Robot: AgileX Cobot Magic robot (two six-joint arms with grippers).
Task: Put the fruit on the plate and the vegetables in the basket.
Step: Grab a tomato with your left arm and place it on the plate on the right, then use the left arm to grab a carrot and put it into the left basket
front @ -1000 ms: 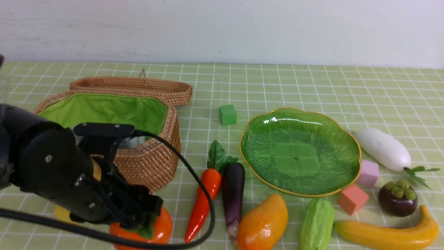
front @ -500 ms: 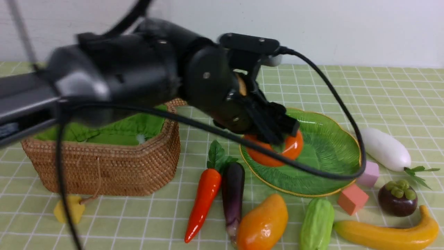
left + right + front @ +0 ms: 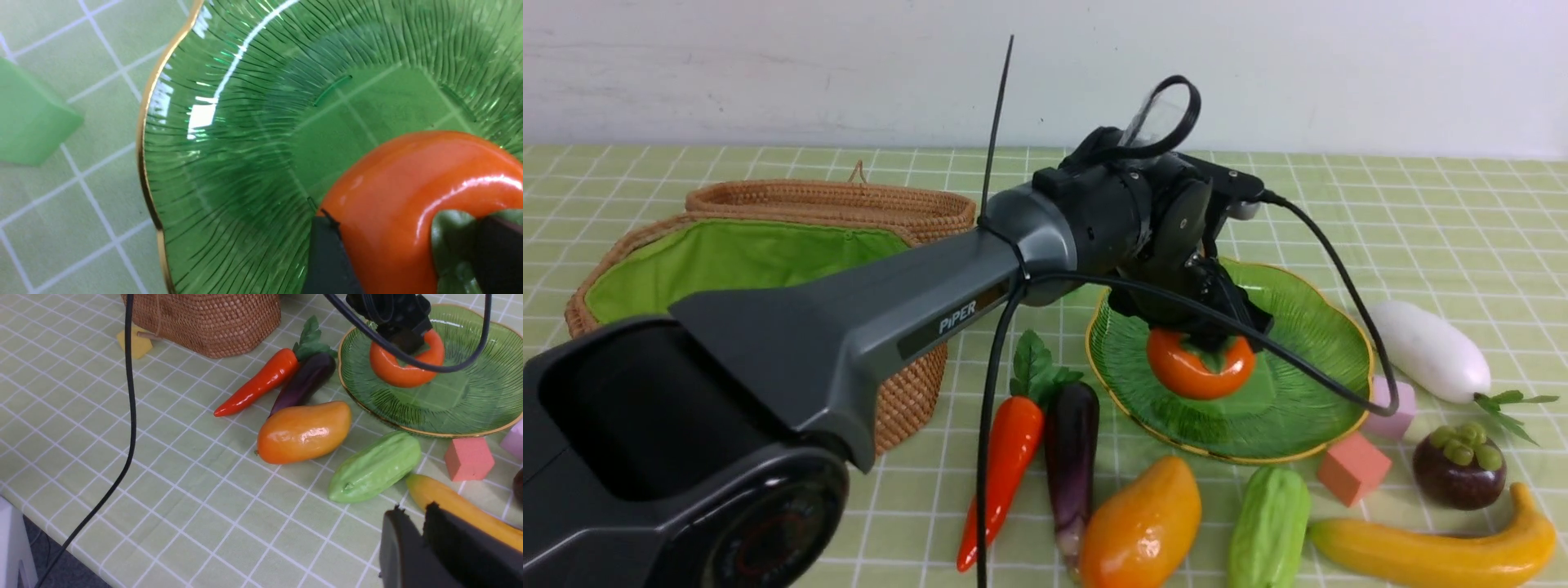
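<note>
My left gripper (image 3: 1209, 331) is shut on the orange persimmon (image 3: 1201, 371), holding it by its body low over the middle of the green plate (image 3: 1307, 351); I cannot tell whether it touches the glass. In front of the plate lie the carrot (image 3: 1013, 433), eggplant (image 3: 1072, 457), mango (image 3: 1143, 523), gourd (image 3: 1270, 527) and banana (image 3: 1437, 551). The mangosteen (image 3: 1458, 469) and radish (image 3: 1425, 347) lie to the plate's right. The open basket (image 3: 907, 384) stands at the left. My right gripper (image 3: 412, 510) hangs slightly open and empty above the banana (image 3: 461, 510).
A salmon cube (image 3: 1352, 469) and a pink cube (image 3: 1388, 426) sit by the plate's right rim. A green cube (image 3: 28, 118) lies beside the plate's far edge. A yellow piece (image 3: 137, 345) lies by the basket's front. My left arm's cable (image 3: 130, 396) hangs over the table's near side.
My left arm has carried the persimmon from the table's front left, past the basket, to over the plate, and has now lowered it toward the plate's middle.
</note>
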